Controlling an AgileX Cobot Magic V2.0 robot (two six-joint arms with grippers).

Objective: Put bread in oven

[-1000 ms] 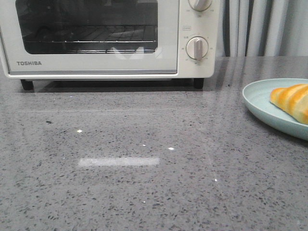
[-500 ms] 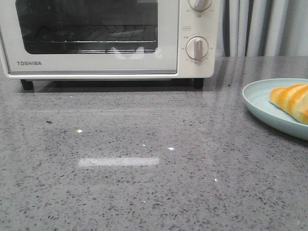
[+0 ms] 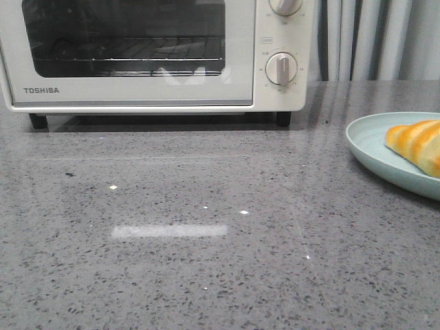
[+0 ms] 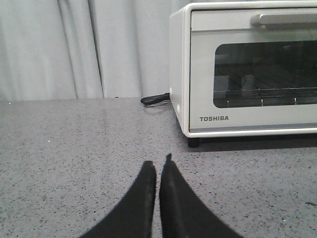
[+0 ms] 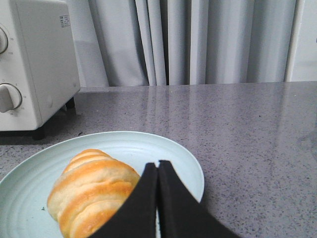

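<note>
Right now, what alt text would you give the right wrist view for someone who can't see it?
A striped golden bread lies on a pale blue plate on a grey speckled counter, with the right hand shut just in front of it. A cream oven's side and dials show beyond, grey curtains behind.

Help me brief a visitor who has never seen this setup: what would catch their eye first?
Probably the cream-white oven, door closed, at the back left of the grey counter. Next the golden striped bread lying on a pale blue plate at the right edge. Both tools look closed and empty, the right tool just above the bread.
</note>
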